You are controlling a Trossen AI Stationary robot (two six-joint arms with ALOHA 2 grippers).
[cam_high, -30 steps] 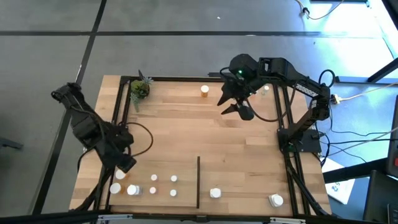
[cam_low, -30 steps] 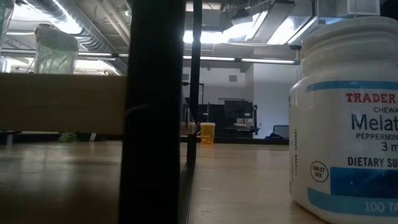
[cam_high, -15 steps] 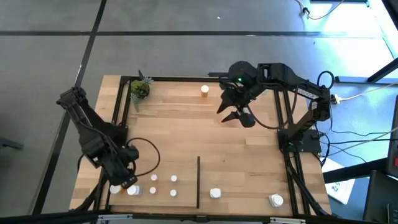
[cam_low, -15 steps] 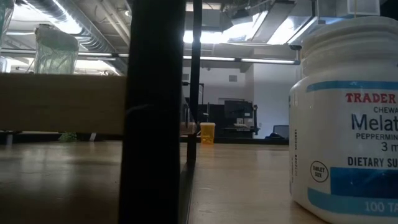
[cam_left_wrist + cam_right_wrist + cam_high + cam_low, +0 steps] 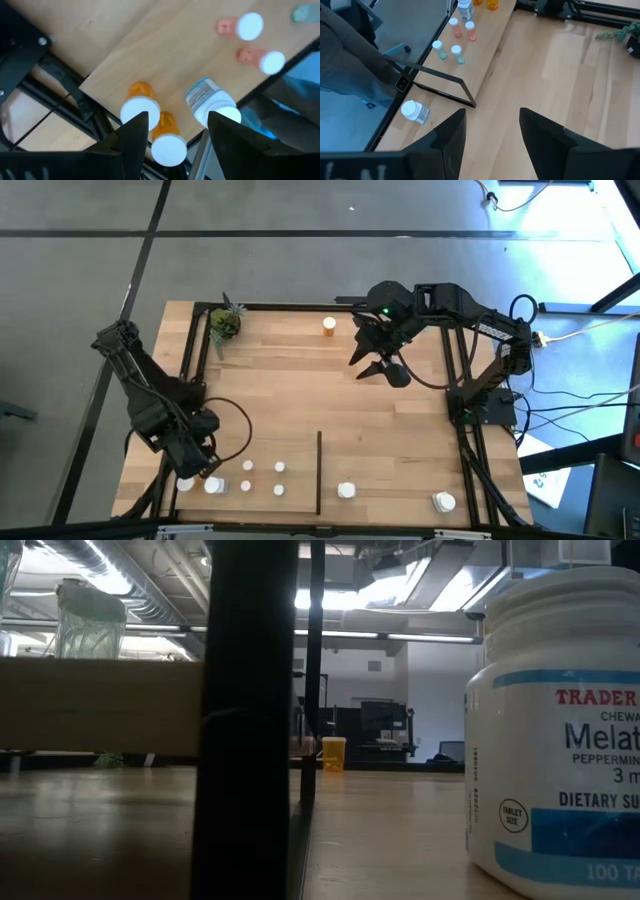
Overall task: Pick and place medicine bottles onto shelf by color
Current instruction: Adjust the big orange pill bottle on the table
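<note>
Left tool, fingers apart and empty, hovers over orange bottles at the shelf's near-left corner: centre on one cap, avoid neighbours; right tool, also apart, waits far right.

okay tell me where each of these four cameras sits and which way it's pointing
High: overhead, looking straight down on the shelf and both arms.
Low: at board height, looking level past a white bottle into the room; no arm shows.
Left wrist: down past the open left gripper at orange bottles.
Right wrist: past the open right gripper across the board.
High and right wrist share the black divider strip.
</note>
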